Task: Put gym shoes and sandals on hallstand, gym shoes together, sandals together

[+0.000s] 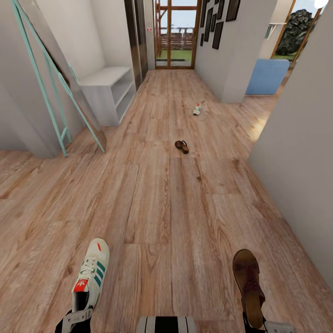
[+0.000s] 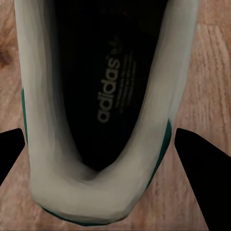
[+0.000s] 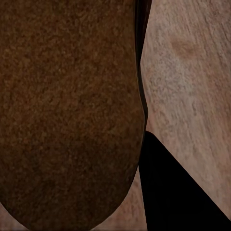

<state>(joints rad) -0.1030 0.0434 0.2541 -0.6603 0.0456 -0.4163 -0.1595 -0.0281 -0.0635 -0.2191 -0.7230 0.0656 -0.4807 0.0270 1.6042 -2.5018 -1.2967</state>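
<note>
- Left hand [image 1: 76,319] pinching a gym shoe [image 1: 91,274] at the heel; in the left wrist view both fingers [image 2: 197,168] flank the heel collar, pressed against its sides. Toe points away from the hand, sole roughly level: a carry pose, not a placing one.
- Right hand [image 1: 266,326] carrying a sandal [image 1: 248,282] by its heel end, toe pointing away from the hand. Right wrist view: tan footbed close up, one dark finger [image 3: 173,192] just beside its edge; other finger hidden, so grip reads as pinched on the sandal, judged from the head view.
- Heel grips likely chosen so each shoe sticks out forward and can slide onto a shelf toe first.
- Second sandal [image 1: 181,146] on the corridor floor [image 1: 152,203], well ahead of both hands, slightly nearer the right hand's line.
- Second gym shoe [image 1: 197,109] further ahead still, beyond that sandal, also on the floor.
- Pale shelf unit [image 1: 111,90] far ahead of the left hand, against the wall; cannot tell whether this is the hallstand, since no upper shelves are visible.
- Teal-framed leaning mirror [image 1: 51,78] between the left hand and that unit: keep the carried shoe clear of it when passing.
- Judgement: one of each pair in hand, nothing on a rack yet; task in early stages.
</note>
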